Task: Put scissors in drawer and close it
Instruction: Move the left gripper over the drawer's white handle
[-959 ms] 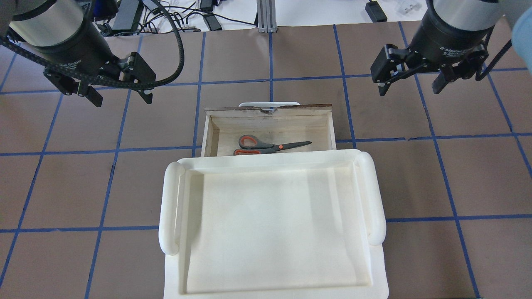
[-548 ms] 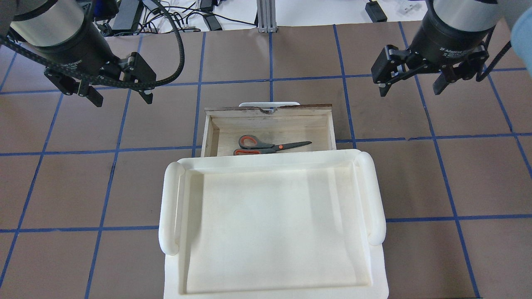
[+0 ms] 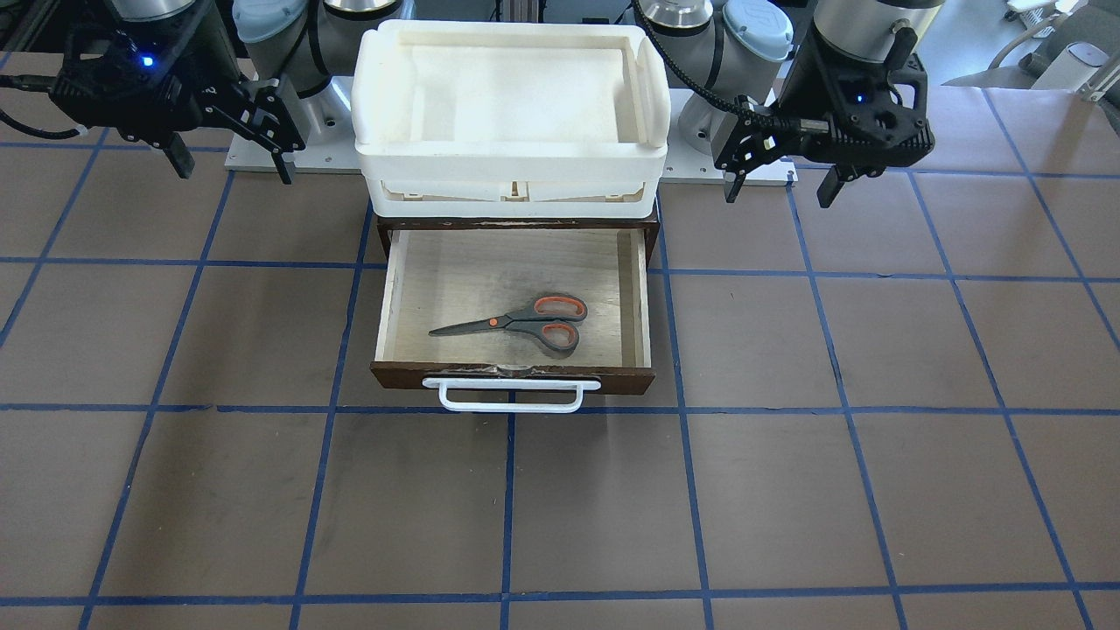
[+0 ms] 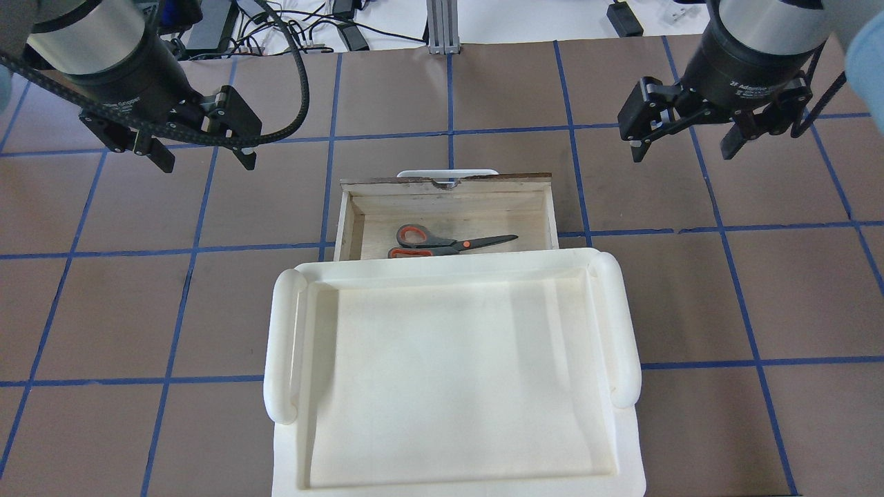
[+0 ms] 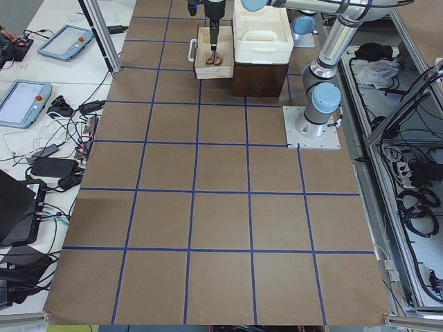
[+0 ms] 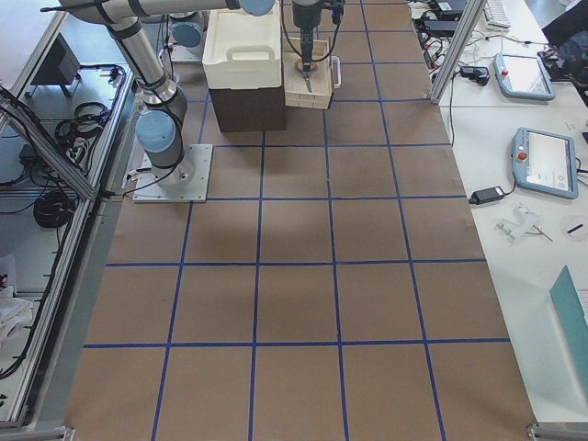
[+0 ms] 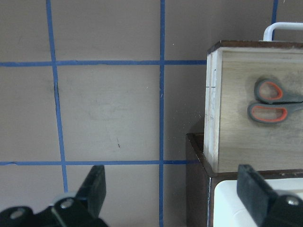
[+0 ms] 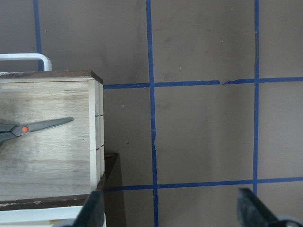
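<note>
The scissors (image 3: 525, 322) lie flat inside the open drawer (image 3: 612, 378), blades toward the robot's right. They also show in the overhead view (image 4: 442, 243) and in both wrist views (image 7: 272, 100) (image 8: 38, 126). The drawer (image 4: 483, 181) is pulled out from under the white foam tray, its white bar handle (image 3: 512, 395) at the far side. My left gripper (image 4: 207, 164) is open and empty, above the table to the left of the drawer. My right gripper (image 4: 682, 153) is open and empty, to the right of it.
A white foam tray (image 4: 449, 266) sits on top of the dark brown cabinet (image 7: 194, 189) that holds the drawer. The brown table has a blue tape grid. Cables and power bricks (image 4: 331, 27) lie beyond the far edge.
Both grippers have shifted very slightly and stay open. The scissors and the drawer have not moved.
</note>
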